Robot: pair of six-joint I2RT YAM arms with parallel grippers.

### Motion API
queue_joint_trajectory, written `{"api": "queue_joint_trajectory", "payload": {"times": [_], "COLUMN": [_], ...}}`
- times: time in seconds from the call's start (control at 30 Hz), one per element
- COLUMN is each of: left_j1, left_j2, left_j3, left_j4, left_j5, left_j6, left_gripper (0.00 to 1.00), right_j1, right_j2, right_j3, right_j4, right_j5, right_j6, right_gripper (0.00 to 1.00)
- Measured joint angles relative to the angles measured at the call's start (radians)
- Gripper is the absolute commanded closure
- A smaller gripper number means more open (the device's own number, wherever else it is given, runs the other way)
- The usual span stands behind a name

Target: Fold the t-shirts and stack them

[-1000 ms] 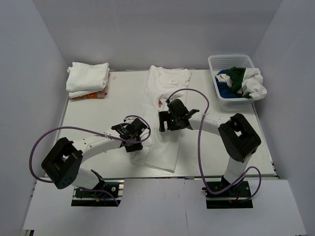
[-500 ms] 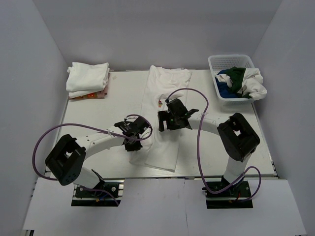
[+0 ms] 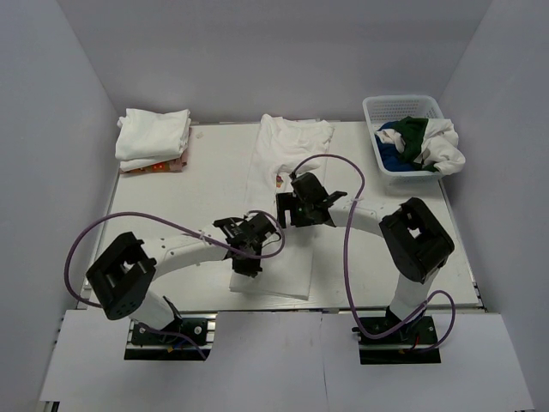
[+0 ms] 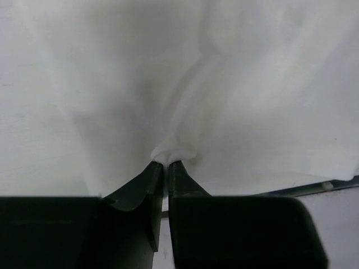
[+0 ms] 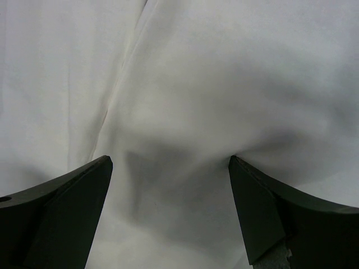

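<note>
One white shirt lies lengthwise in the middle of the table, running from 12 toward 6 o'clock. The left pincer is pressed nearly together, pinching a small pucker of that shirt near its 6 o'clock end. The right pincer hovers spread wide over the shirt's middle. At 10 o'clock sits one pile of folded shirts, their count unclear. At 2 o'clock one basket holds three: a blue shirt, a green shirt and a second white shirt.
</note>
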Motion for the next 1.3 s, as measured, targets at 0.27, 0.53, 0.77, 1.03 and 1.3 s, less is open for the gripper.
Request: {"api": "queue_joint_trajectory", "payload": {"times": [0.27, 0.53, 0.77, 1.03, 1.3], "left_j1": [-0.109, -0.168, -0.206, -0.159, -0.161], "left_j2": [0.043, 0.085, 0.054, 0.002, 0.067], "left_j3": [0.062, 0.129, 0.153, 0.159, 0.108], "left_j4": [-0.006, -0.090, -0.141, 0.016, 0.138], "left_j5": [0.067, 0.088, 0.006, -0.077, 0.002], "left_j6": [0.066, 0.100, 0.116, 0.152, 0.206], "left_gripper": [0.55, 0.36, 0.14, 0.10, 0.10], "right_j1": [-0.018, -0.037, -0.047, -0.053, -0.059], "right_j2": [-0.051, -0.140, -0.275, -0.306, -0.329], "right_j3": [-0.082, -0.140, -0.171, -0.203, -0.227], "right_j4": [0.076, 0.065, 0.061, 0.047, 0.022], "right_j5": [-0.013, -0.003, 0.040, 0.067, 0.087], "right_j6": [0.032, 0.044, 0.045, 0.050, 0.066], "right_gripper": [0.10, 0.10, 0.10, 0.10, 0.10]}}
